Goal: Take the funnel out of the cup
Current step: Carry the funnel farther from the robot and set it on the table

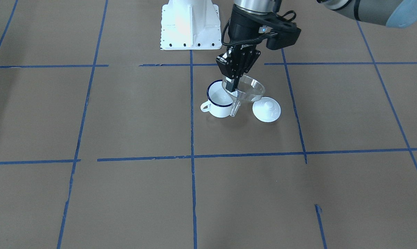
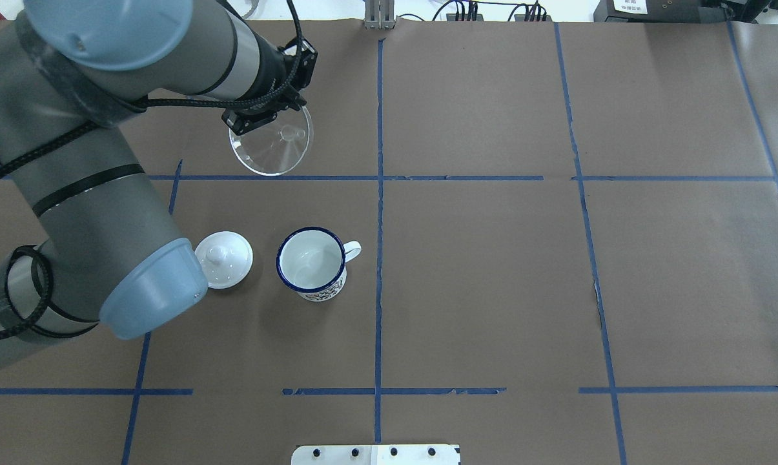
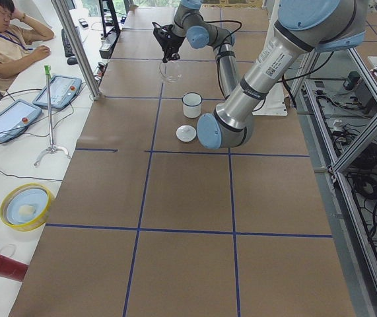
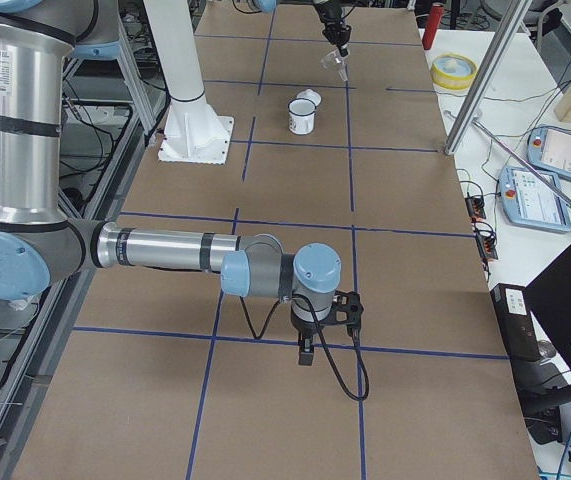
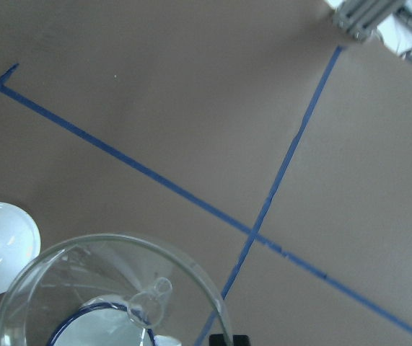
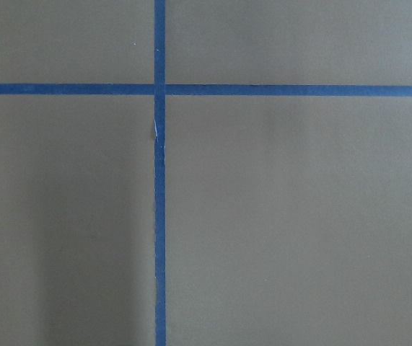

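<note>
My left gripper (image 1: 232, 87) is shut on the rim of the clear funnel (image 1: 247, 90) and holds it in the air, tilted, clear of the cup. The white enamel cup (image 1: 219, 103) with a dark blue rim stands upright and empty on the table. In the overhead view the funnel (image 2: 274, 143) hangs from the left gripper (image 2: 252, 120) beyond the cup (image 2: 311, 263). The left wrist view looks down through the funnel (image 5: 112, 288) onto the cup's rim. My right gripper (image 4: 306, 352) is far off near the table's other end; it is open.
A white round knobbed lid (image 1: 266, 109) lies on the table beside the cup; it also shows in the overhead view (image 2: 224, 259). Blue tape lines cross the brown table. A white post (image 1: 190, 24) stands behind. An operator (image 3: 3, 39) sits at the side bench.
</note>
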